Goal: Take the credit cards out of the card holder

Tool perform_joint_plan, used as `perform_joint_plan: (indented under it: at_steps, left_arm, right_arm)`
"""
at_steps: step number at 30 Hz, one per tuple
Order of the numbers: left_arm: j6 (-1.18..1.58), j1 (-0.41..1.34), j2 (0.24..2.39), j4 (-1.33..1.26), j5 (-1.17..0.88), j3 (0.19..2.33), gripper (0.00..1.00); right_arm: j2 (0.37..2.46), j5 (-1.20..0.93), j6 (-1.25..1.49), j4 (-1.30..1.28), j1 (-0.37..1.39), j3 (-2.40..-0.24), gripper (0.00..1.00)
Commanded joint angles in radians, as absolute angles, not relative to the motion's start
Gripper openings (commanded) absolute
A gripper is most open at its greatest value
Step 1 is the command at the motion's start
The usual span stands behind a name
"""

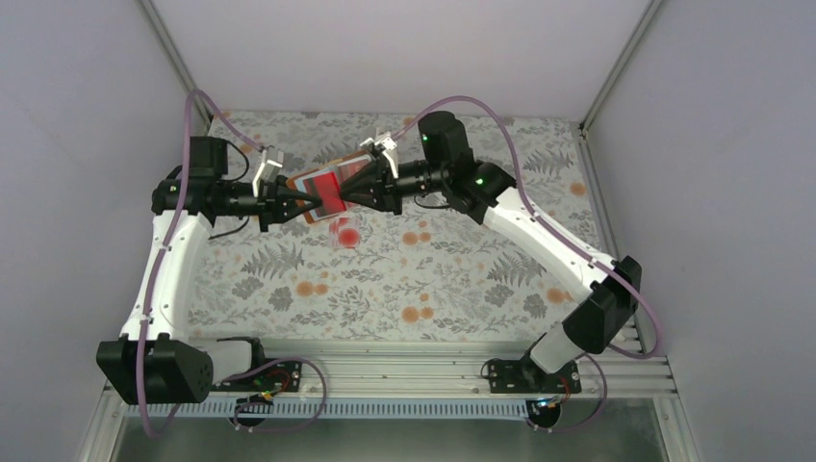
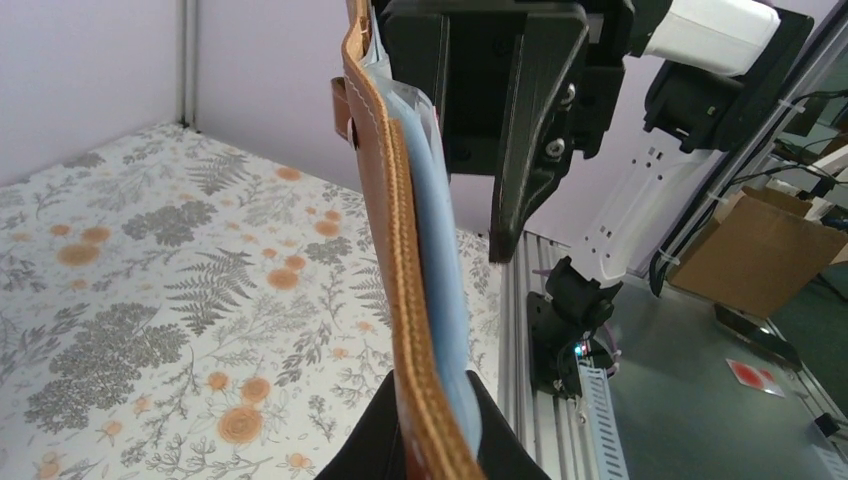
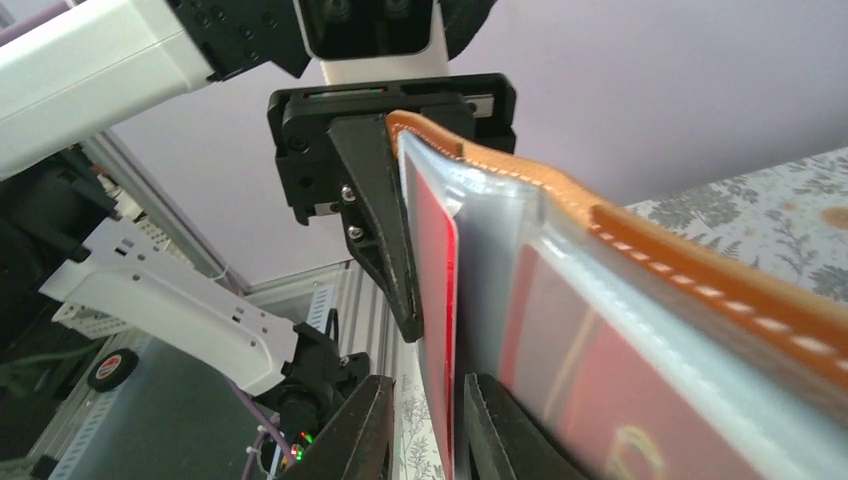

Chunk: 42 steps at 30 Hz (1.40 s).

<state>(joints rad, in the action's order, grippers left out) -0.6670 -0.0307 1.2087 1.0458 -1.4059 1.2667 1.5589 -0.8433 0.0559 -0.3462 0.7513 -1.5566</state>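
So, left pincer (image 2: 435,440) is clamped on the brown leather booklet-style card holder (image 2: 385,200), up above the floral table (image 1: 462,269). Right pincer (image 3: 430,430) straddles an edge of the solid red card (image 3: 437,260), not quite clenched.

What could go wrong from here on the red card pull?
1. The right claw straddles the red card with a gap showing on one side. The clear sleeve lies right against the card, so closing may pinch the sleeve too and drag the card holder.
2. The left claw clamps the holder mid-air by one end only; a hard pull might twist it loose.
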Motion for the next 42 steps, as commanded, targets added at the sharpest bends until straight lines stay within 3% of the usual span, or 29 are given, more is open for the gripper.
perform_joint_plan:
  at_steps: [1, 6, 9, 13, 17, 21, 24, 31, 36, 39, 42]
  left_arm:
    - [-0.659, -0.026, 1.188, 0.998, -1.468, 1.275, 0.02]
    - [-0.655, -0.026, 1.189, 0.993, -1.461, 1.269, 0.03]
    - [-0.650, -0.025, 1.189, 0.987, -1.458, 1.264, 0.02]
    - [-0.657, -0.025, 1.188, 0.995, -1.464, 1.264, 0.03]
    - [-0.693, -0.026, 1.188, 1.026, -1.498, 1.267, 0.27]
    - [-0.795, -0.026, 1.187, 1.105, -1.539, 1.287, 0.31]
    - [-0.804, -0.026, 1.186, 1.112, -1.540, 1.289, 0.27]
    - [-0.765, -0.026, 1.187, 1.083, -1.524, 1.286, 0.03]
    - [-0.749, -0.026, 1.188, 1.071, -1.513, 1.285, 0.02]
    - [-0.748, -0.026, 1.188, 1.069, -1.506, 1.285, 0.02]
    - [-0.743, -0.026, 1.186, 1.068, -1.506, 1.283, 0.02]
  right_arm:
    - [1.604, -0.943, 0.026, -0.340, 0.762, -1.591, 0.19]
    - [1.617, -0.964, 0.026, -0.321, 0.773, -1.594, 0.13]
    - [1.605, -0.984, 0.024, -0.302, 0.772, -1.586, 0.05]
    - [1.574, -0.943, 0.020, -0.294, 0.768, -1.563, 0.04]
    - [1.558, -0.917, 0.026, -0.303, 0.751, -1.545, 0.04]
    - [1.539, -0.911, 0.019, -0.310, 0.746, -1.537, 0.04]
    - [1.526, -0.907, 0.007, -0.322, 0.742, -1.537, 0.04]
    - [1.522, -0.931, -0.010, -0.345, 0.737, -1.540, 0.04]
    - [1.516, -0.922, -0.024, -0.360, 0.733, -1.539, 0.20]
    - [1.503, -0.928, -0.031, -0.357, 0.723, -1.525, 0.22]
    - [1.508, -0.944, -0.023, -0.357, 0.718, -1.525, 0.17]
